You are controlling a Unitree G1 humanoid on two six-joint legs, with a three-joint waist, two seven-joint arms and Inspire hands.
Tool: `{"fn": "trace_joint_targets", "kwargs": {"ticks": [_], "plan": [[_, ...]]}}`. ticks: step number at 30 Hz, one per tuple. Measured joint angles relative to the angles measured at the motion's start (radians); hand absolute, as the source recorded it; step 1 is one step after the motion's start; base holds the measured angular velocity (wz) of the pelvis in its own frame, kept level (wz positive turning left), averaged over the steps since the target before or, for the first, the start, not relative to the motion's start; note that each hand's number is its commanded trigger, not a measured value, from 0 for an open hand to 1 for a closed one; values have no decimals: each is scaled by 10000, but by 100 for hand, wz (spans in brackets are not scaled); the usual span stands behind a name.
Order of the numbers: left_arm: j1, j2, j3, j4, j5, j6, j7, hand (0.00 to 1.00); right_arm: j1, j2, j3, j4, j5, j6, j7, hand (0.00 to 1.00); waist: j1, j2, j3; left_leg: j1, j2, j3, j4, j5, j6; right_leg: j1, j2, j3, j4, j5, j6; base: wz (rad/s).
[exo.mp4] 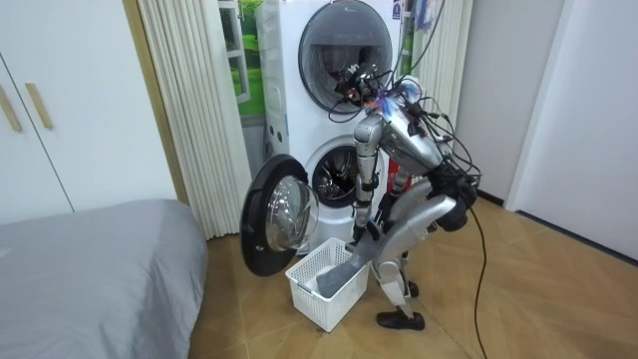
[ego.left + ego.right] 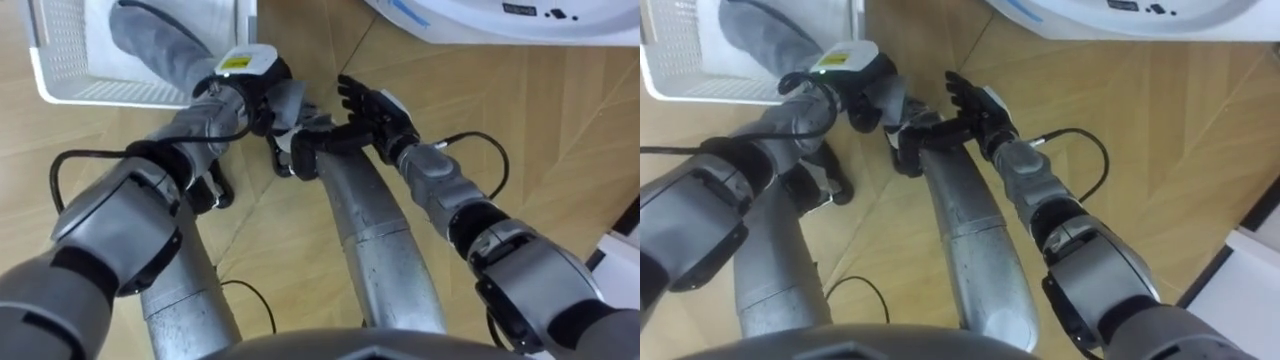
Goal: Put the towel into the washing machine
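Two hands are held close together above the wooden floor (image 2: 560, 150), in front of the robot's legs. The left hand (image 2: 245, 88) is clenched around one end of the grey towel (image 2: 160, 45), and a fold of cloth is bunched at its fingers. From that grip the towel runs to the white laundry basket (image 2: 60, 85), where it is draped over the rim with the rest lying inside. The right hand (image 2: 372, 112) is positioned just beside the left, with its fingers straightened and spread. Nothing is grasped by it.

In the room view the robot is seen bent forward at the waist, standing next to the basket. The basket is set on the floor directly before the washing machine (image 1: 334, 170). The round door (image 1: 274, 214) of the machine is open toward the room view's left, so the drum opening is exposed. A second front-loading unit (image 1: 284, 80) is stacked on top.

The towel is located partly in the basket and partly in the left hand's grip, outside the machine. A bed (image 1: 90, 259) with a grey cover is placed at the room view's left, and a pleated curtain (image 1: 189, 100) hangs behind it.
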Motion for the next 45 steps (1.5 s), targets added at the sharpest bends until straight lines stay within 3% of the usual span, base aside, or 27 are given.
{"fn": "trace_joint_targets", "kwargs": {"ticks": [7,13,18,25,27,29,31,34,36,40,42,45], "plan": [[406,41,-43,-5,106,183,-291,100,63,-28,-1,408,84,230,-256,0,172,2,-3,981,-4,65,-325,18,-38,932,43,64,-270,1,-2,0],[1029,104,-142,-25,214,159,-382,100,244,-351,-4,1212,215,346,-134,0,685,33,-37,2452,-194,44,-1085,182,-151,2368,-15,42,-857,8,10,7],[1208,-4,852,-123,79,125,-485,100,461,-798,-103,1591,154,434,-101,0,1452,97,-46,3581,-236,42,-1506,228,-198,3513,-11,6,-1235,3,28,1],[1333,-64,1720,-714,-1549,-13,-460,100,559,-1155,-280,1692,82,420,56,0,1862,445,-21,4529,-356,-242,-1852,321,-210,4682,-106,-323,-1662,-23,75,13],[1487,-166,2046,-1327,-2427,-30,-509,100,689,-1175,-385,1690,-53,414,104,0,1950,533,-23,4830,-399,-258,-2120,425,-205,5036,-170,-442,-1899,-10,90,18],[1509,-238,2072,-1658,-3338,-43,-644,100,772,-1173,-392,1642,-193,414,196,0,1943,546,-30,4971,-536,-294,-2382,563,-216,5166,-294,-517,-2027,-5,101,23],[1625,-276,2058,-2068,-4382,-47,-830,100,843,-1124,-373,1604,-288,414,271,0,1976,552,-33,5062,-526,-266,-2495,602,-226,5286,-301,-553,-2127,1,105,12],[1807,-425,2057,-2630,-6434,-76,-1489,100,844,-1093,-401,1550,-709,414,299,0,2101,565,-43,5109,-518,-269,-2595,624,-228,5357,-292,-584,-2262,5,107,1],[2111,-575,2043,-3091,-8381,-97,-2218,100,855,-1049,-415,1524,-976,413,259,0,2183,564,-47,5139,-534,-296,-2671,658,-229,5419,-293,-625,-2371,6,111,2],[2590,-901,2007,-3413,-10367,-100,-3173,100,911,-864,-510,1325,-1446,433,236,0,2260,541,-77,5192,-539,-358,-2765,707,-239,5558,-297,-745,-2520,11,120,9],[2879,-1018,1899,-3467,-11717,-91,-3710,100,1067,-695,-509,897,-1642,423,285,0,2250,536,-137,5293,-550,-467,-2779,726,-269,5745,-298,-861,-2597,11,121,10],[3102,-1033,1792,-3476,-12882,-73,-4253,100,1099,-495,-610,727,-1708,429,389,0,2291,426,-274,5407,-537,-499,-2838,743,-291,5886,-281,-908,-2671,15,109,7]]}}
